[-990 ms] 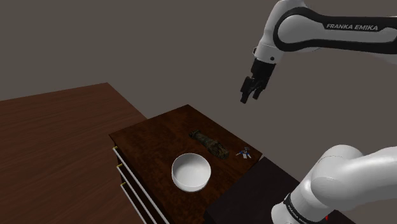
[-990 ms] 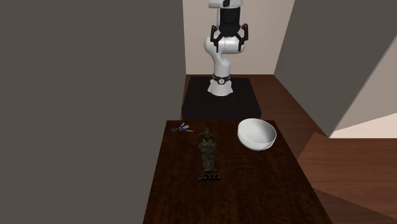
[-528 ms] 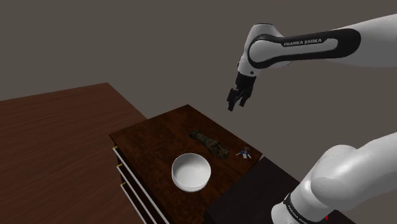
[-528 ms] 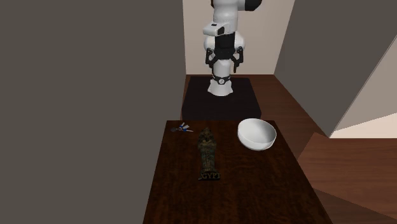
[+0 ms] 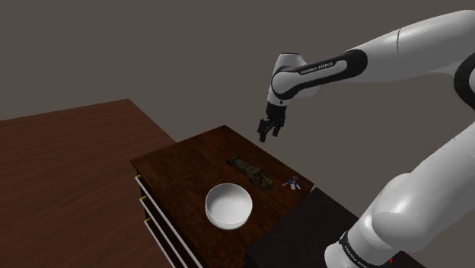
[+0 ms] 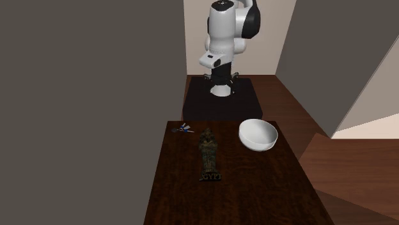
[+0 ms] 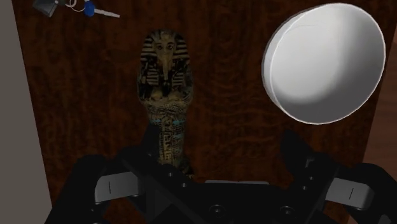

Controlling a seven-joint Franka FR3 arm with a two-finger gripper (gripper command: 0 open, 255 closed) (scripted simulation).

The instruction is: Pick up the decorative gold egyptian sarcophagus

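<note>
The tool hangs open and empty above a dark wooden surface. Below it lies the sarcophagus. Grey walls, brown floor.

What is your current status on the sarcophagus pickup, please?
Gripper open, empty, hovering above the table. Sarcophagus lying flat on it, untouched. White bowl and keys lie apart from it; approach looks clear.

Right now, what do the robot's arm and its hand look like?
The arm is glossy white, made of rounded tube-like segments with dark bands at the joints; one dark band carries white FRANKA EMIKA lettering. The gripper is mostly black and ends in two short fingers.
</note>
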